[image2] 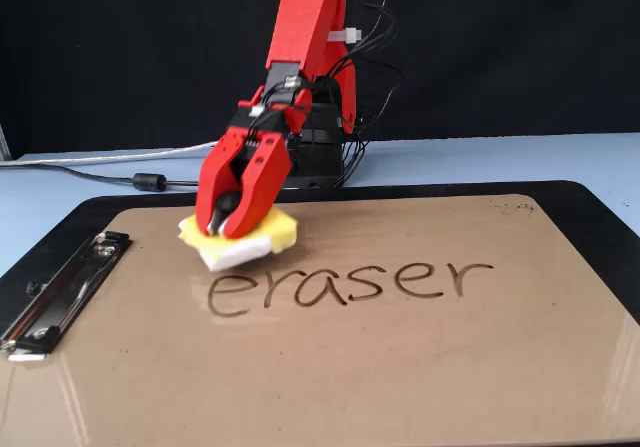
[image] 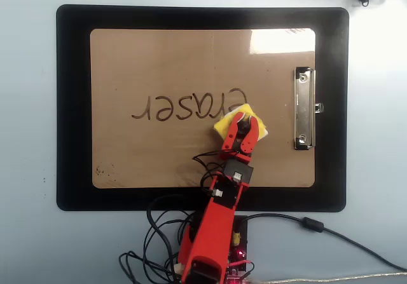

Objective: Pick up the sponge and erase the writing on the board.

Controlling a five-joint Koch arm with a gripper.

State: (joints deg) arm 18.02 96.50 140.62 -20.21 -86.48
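Note:
The tan board [image: 127, 61] [image2: 400, 387] lies flat on a black mat. The dark writing "eraser" [image: 191, 108] [image2: 350, 282] runs whole across its middle, upside down in the overhead view. The yellow sponge [image: 222, 126] [image2: 278, 231], with its white edge, rests on the board at the "e" end of the word, between the writing and the clip. My red gripper [image: 242, 126] [image2: 222, 229] stands down on the sponge. Its jaws are closed on the sponge itself.
The silver clip [image: 304, 109] [image2: 60, 287] sits on the board's short edge near the sponge. The black mat [image: 73, 106] [image2: 600, 207] frames the board. Loose cables [image: 159, 246] lie around the arm's base, and a grey cable [image2: 140, 180] runs behind it.

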